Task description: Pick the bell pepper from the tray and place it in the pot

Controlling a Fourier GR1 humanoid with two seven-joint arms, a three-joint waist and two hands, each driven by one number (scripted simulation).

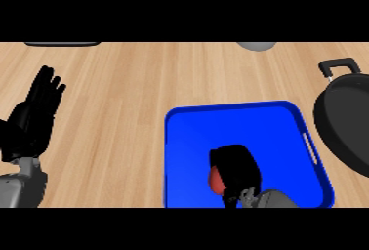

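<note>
So the right hand [234, 166] is down inside the blue tray [238, 127], fingers curled round the red bell pepper [215, 179], which mostly hides behind them. Left hand [32, 117] sits open at the left edge, fingers up. The black pot [346, 122] is right of the tray.

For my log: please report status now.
Left hand open, resting at left. Right hand curled on pepper over tray. Pot at right, path clear.
</note>
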